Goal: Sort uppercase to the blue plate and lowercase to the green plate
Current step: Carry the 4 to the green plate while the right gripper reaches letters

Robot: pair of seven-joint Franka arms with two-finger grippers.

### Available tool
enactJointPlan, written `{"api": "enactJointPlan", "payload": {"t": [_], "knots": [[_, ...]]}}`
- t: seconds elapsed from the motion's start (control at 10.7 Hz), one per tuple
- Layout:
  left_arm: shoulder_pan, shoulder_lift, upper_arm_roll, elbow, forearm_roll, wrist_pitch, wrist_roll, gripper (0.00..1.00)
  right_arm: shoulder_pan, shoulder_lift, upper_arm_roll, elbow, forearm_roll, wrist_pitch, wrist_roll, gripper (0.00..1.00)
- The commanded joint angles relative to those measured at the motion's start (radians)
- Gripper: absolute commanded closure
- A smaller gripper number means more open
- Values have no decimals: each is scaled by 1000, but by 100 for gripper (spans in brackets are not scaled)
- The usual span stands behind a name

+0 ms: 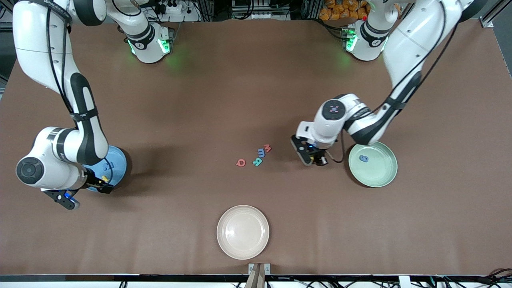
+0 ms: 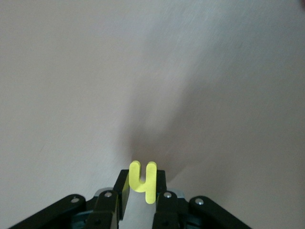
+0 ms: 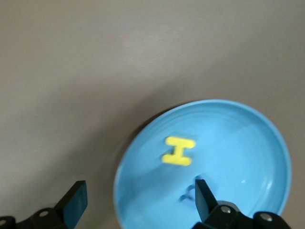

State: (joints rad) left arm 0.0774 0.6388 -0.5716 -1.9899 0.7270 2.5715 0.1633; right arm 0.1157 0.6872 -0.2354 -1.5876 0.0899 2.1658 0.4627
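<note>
Evidently the left gripper (image 2: 141, 191) pinched the yellow lowercase h (image 2: 142, 181) over the table beside the green plate's (image 1: 386, 178) rim for sorting, while the right gripper (image 3: 138, 200) waited spread wide over the blue plate (image 3: 248, 138), where the yellow H (image 3: 178, 150) lay.

Left pincer (image 2: 138, 191) clamped shut — arm reaching low, right pincer (image 3: 138, 202) wide open — elbow bent

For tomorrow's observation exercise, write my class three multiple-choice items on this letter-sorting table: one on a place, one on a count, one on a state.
1. Where does the dark blue g lie?
A. green plate
B. cream plate
C. bare table

2. How many letters lie bunched mid-table?
A. two
B. four
C. six

3. What is the left gripper doing?
A. standing open
B. holding a yellow h
C. holding a red Q

Key: 1 A, it sits inside the rim; 2 B, red Q, teal R, light blue m, red m; 3 B, its fingers pinch the letter.
</note>
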Motion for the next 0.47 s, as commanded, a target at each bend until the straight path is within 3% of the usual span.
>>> {"api": "enactJointPlan", "payload": {"t": [0.0, 0.37], "knots": [[132, -59, -88, -81, 29, -1, 57, 97, 22, -15, -1, -6, 31, 17, 46, 0], [240, -116, -120, -145, 29, -1, 152, 97, 90, 2, -1, -5, 31, 60, 163, 0]]}}
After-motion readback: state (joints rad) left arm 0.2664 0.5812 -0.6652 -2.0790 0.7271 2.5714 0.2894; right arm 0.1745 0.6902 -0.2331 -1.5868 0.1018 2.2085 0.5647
